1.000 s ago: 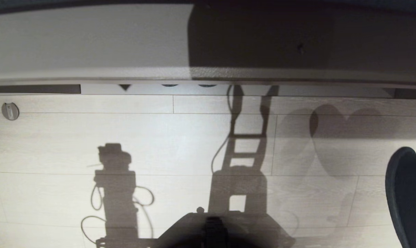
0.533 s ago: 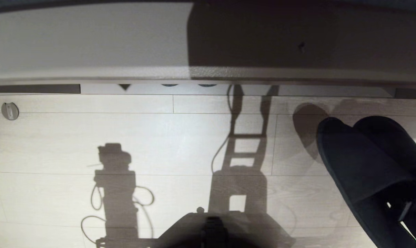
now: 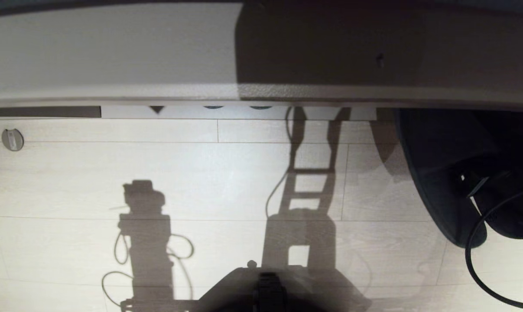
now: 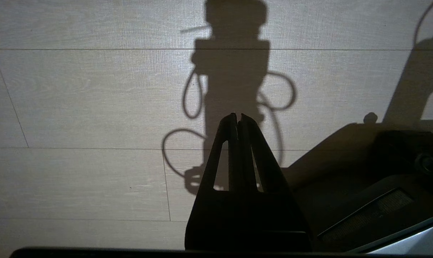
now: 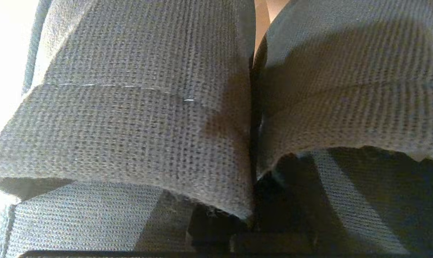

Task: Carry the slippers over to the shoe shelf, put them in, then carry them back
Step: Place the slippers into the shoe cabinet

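Between the right gripper's [image 3: 475, 184] closed jaws hang the slippers [image 3: 434, 173].

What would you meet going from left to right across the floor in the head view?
Round metal floor fitting → shadow of an arm with looping cables → ladder-like shadow of the robot's frame → slippers held by the right gripper.

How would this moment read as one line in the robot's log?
right hand: shut on slippers, at shoe shelf | left hand: shut, parked
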Controlling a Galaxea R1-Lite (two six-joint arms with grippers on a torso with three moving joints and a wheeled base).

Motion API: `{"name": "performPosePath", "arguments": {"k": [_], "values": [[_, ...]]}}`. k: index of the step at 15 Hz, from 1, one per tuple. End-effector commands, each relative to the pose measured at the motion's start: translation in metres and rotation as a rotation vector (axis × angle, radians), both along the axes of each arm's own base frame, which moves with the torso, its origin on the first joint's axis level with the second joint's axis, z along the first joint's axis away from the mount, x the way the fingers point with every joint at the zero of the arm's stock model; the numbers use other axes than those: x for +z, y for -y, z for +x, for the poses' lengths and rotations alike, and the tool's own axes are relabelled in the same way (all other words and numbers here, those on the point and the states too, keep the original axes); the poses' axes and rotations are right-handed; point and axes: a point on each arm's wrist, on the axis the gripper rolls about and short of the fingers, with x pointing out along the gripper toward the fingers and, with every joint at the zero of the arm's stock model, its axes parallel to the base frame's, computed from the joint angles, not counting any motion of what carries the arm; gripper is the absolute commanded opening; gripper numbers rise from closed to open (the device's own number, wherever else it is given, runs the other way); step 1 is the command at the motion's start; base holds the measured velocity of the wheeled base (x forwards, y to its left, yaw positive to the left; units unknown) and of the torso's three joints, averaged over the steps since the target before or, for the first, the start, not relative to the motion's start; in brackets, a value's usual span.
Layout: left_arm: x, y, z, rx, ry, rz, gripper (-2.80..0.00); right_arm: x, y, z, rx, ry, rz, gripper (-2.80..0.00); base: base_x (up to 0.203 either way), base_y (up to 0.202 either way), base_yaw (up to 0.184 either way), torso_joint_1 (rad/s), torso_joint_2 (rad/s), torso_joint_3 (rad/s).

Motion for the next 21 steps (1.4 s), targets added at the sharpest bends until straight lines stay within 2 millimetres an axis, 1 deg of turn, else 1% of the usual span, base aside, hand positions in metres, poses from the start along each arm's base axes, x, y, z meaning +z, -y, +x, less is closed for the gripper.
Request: {"name": "performPosePath", "arguments": {"k": [1, 2, 3, 7, 9, 10, 12, 14, 15, 16, 19, 21], "values": [[0.000, 0.000, 0.000, 0.001, 0.000, 0.000, -2.80, 0.002, 0.000, 0.006, 0.003, 0.010, 0.000, -2.80, 0.000, 0.000, 0.000, 0.000, 0.00, 0.000], [0.000, 0.000, 0.000, 0.000, -0.001, 0.000, -2.80, 0.007, -0.001, 0.012, 0.006, 0.036, 0.005, -2.80, 0.000, 0.000, 0.000, 0.000, 0.00, 0.000], [0.000, 0.000, 0.000, 0.000, 0.001, 0.000, -2.80, 0.021, -0.001, 0.021, 0.012, 0.095, 0.014, -2.80, 0.000, 0.000, 0.000, 0.000, 0.00, 0.000], [0.000, 0.000, 0.000, 0.000, -0.001, 0.000, -2.80, 0.061, -0.005, 0.051, 0.043, 0.252, 0.035, -2.80, 0.000, 0.000, 0.000, 0.000, 0.00, 0.000], [0.000, 0.000, 0.000, 0.002, 0.001, 0.000, -2.80, 0.066, -0.007, 0.065, 0.051, 0.272, 0.038, -2.80, 0.000, 0.000, 0.000, 0.000, 0.00, 0.000], [0.000, 0.000, 0.000, 0.000, -0.001, 0.000, -2.80, 0.072, -0.009, 0.078, 0.059, 0.298, 0.043, -2.80, 0.000, 0.000, 0.000, 0.000, 0.00, 0.000], [0.000, 0.000, 0.000, 0.000, 0.001, 0.000, -2.80, 0.078, -0.013, 0.101, 0.072, 0.327, 0.058, -2.80, 0.000, 0.000, 0.000, 0.000, 0.00, 0.000], [0.000, 0.000, 0.000, 0.001, 0.000, 0.000, -2.80, 0.080, -0.015, 0.117, 0.082, 0.342, 0.073, -2.80, 0.000, 0.000, 0.000, 0.000, 0.00, 0.000], [0.000, 0.000, 0.000, 0.002, -0.001, 0.000, -2.80, 0.079, -0.016, 0.122, 0.090, 0.342, 0.088, 0.00, 0.000, 0.000, 0.000, 0.000, 0.00, 0.000], [0.000, 0.000, 0.000, 0.000, 0.001, 0.000, -2.80, 0.076, -0.018, 0.121, 0.103, 0.325, 0.106, 0.00, 0.000, 0.000, 0.000, 0.000, 0.00, 0.000], [0.000, 0.000, 0.000, 0.002, 0.001, 0.000, -2.80, 0.045, -0.021, 0.118, 0.121, 0.226, 0.119, 0.00, 0.000, 0.000, 0.000, 0.025, 0.01, -0.010], [0.000, 0.000, 0.000, 0.002, -0.001, 0.000, -2.80, 0.040, -0.021, 0.113, 0.119, 0.228, 0.114, 0.00, 0.000, 0.000, 0.000, 0.000, 0.00, 0.000]]}}
